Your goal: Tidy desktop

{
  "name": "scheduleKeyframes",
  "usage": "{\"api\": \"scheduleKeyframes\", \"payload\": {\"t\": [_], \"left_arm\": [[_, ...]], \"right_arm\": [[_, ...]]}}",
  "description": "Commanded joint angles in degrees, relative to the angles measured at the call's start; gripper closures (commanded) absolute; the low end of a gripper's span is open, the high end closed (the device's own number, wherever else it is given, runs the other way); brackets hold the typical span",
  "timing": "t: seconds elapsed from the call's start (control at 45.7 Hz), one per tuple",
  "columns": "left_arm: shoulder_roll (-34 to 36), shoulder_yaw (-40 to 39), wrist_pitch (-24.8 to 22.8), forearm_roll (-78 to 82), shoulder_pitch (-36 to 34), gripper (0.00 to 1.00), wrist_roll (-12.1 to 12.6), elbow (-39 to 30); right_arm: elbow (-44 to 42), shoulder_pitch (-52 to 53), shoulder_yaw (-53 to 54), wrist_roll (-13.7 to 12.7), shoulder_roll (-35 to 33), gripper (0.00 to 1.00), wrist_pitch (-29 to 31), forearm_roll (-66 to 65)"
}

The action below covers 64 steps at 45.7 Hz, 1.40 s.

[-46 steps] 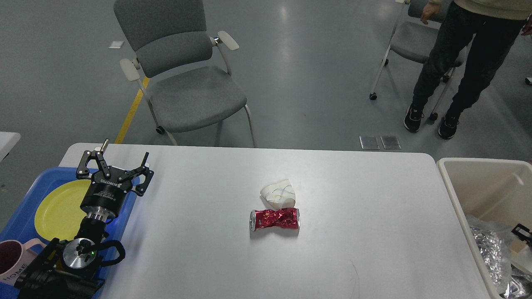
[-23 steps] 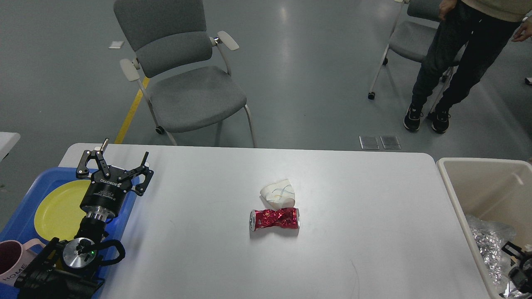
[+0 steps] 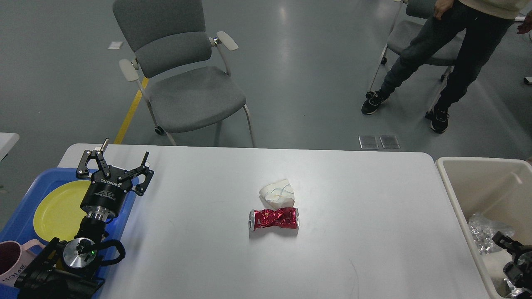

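- Near the middle of the white desktop [image 3: 353, 216], a crushed red can [image 3: 274, 219] lies on its side, with a crumpled white paper cup [image 3: 277, 192] touching it at 12 o'clock
- The desktop surface fills the lower centre of the view, between a blue tray [image 3: 16, 220] at 9 o'clock and a beige bin [image 3: 461, 195] at 3 o'clock
- Left gripper [image 3: 116, 162] hovers over the tray's right edge, fingers [image 3: 88, 160] spread wide, holding nothing
- A yellow plate [image 3: 56, 209] and a pink mug [image 3: 10, 265] sit in the tray
- Right gripper [image 3: 509, 249] shows at the bin's near end, dark and partly cut off; I cannot tell how its fingers stand
- Crumpled silver foil [image 3: 482, 232] lies in the bin
- A grey chair [image 3: 183, 74] stands beyond the surface at 11 o'clock
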Motion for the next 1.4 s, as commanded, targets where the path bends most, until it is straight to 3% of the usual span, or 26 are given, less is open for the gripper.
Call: {"api": "scheduleKeyframes", "payload": {"t": [0.0, 0.088, 0.328, 0.482, 0.635, 0.788, 1.073, 1.248, 1.379], "left_arm": [[-0.01, 0.00, 0.00, 0.00, 0.00, 0.04, 0.00, 0.00], [-0.01, 0.00, 0.00, 0.00, 0.00, 0.04, 0.00, 0.00], [-0.01, 0.00, 0.00, 0.00, 0.00, 0.04, 0.09, 0.00], [-0.01, 0.00, 0.00, 0.00, 0.00, 0.04, 0.09, 0.00], [-0.01, 0.00, 0.00, 0.00, 0.00, 0.04, 0.09, 0.00], [-0.01, 0.00, 0.00, 0.00, 0.00, 0.04, 0.09, 0.00], [-0.01, 0.00, 0.00, 0.00, 0.09, 0.04, 0.00, 0.00], [-0.01, 0.00, 0.00, 0.00, 0.09, 0.04, 0.00, 0.00], [0.07, 0.00, 0.00, 0.00, 0.00, 0.04, 0.00, 0.00]], "right_arm": [[0.59, 1.94, -0.16, -0.08, -0.42, 0.00, 1.01, -0.37], [2.69, 4.93, -1.13, -0.17, -0.68, 0.00, 2.50, -1.08], [14.46, 22.76, -8.77, -1.31, -5.69, 0.00, 17.27, -1.25], [26.94, 38.66, -16.85, -4.82, -6.48, 0.00, 20.26, -1.34], [44.95, 57.29, -25.82, -5.00, -5.87, 0.00, 23.86, -1.25], [60.69, 74.18, -28.64, -5.09, -2.80, 0.00, 29.04, -1.08], [71.07, 93.26, -27.76, -5.09, 6.79, 0.00, 48.11, -0.37], [82.67, 102.58, -22.76, -5.09, 9.34, 0.00, 48.13, -0.37], [86.81, 103.64, -18.36, -5.18, 9.51, 0.00, 47.07, -0.29]]}}
